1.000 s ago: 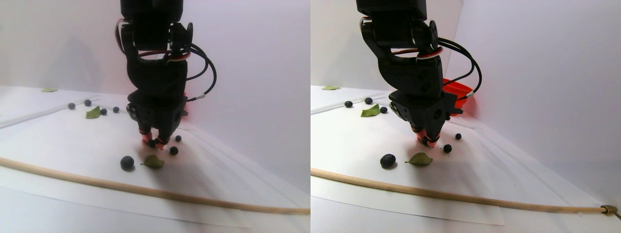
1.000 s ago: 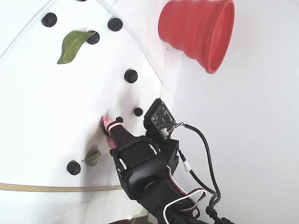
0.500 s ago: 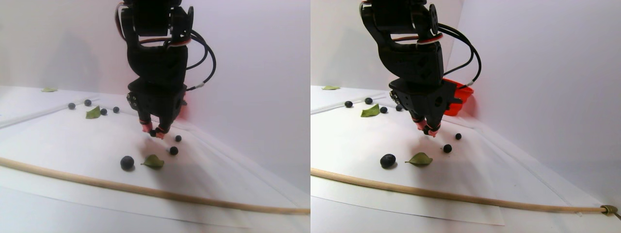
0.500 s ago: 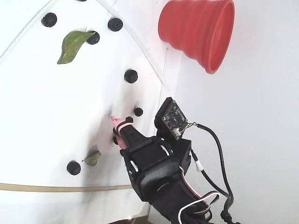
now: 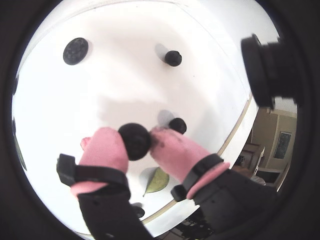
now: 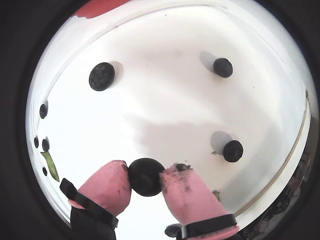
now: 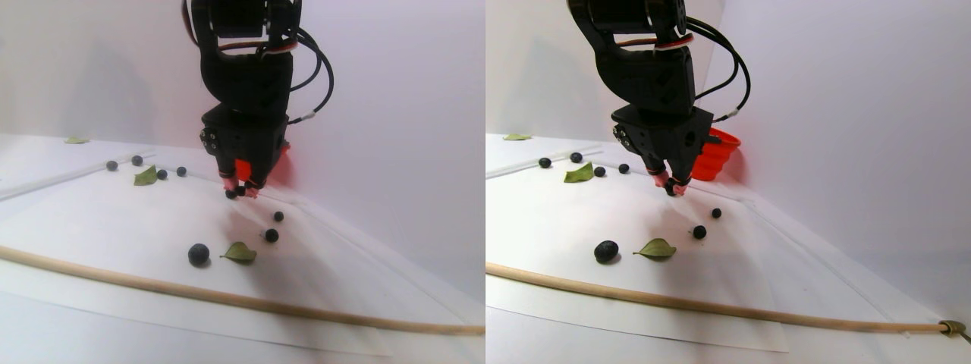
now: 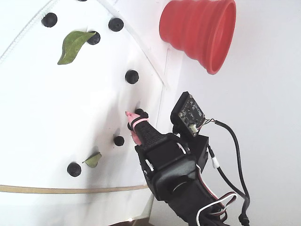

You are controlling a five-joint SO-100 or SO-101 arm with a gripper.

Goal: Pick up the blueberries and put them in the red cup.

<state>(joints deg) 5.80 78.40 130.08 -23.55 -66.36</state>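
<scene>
One blueberry (image 6: 145, 176) is pinched between the pink-tipped fingers (image 6: 107, 186) of the gripper (image 5: 136, 142), which are closed on it from both sides; both wrist views show the berry dark and round, squeezed at the very tips. In the stereo pair view the gripper (image 7: 240, 189) hangs clear of the white table (image 7: 114, 220) with the berry lifted off the surface, its shadow falling on the sheet below. The other blueberries (image 8: 119, 141) lie scattered on the table: two just beneath and beside the gripper, one near a small green leaf (image 8: 93, 160) by the wooden rod (image 7: 227, 299), and several more farther back around a larger leaf (image 8: 73, 44). The red cup (image 8: 200, 30) stands well apart from the gripper at the far edge of the table, against the white wall, partly hidden behind the black arm in the stereo pair view.
</scene>
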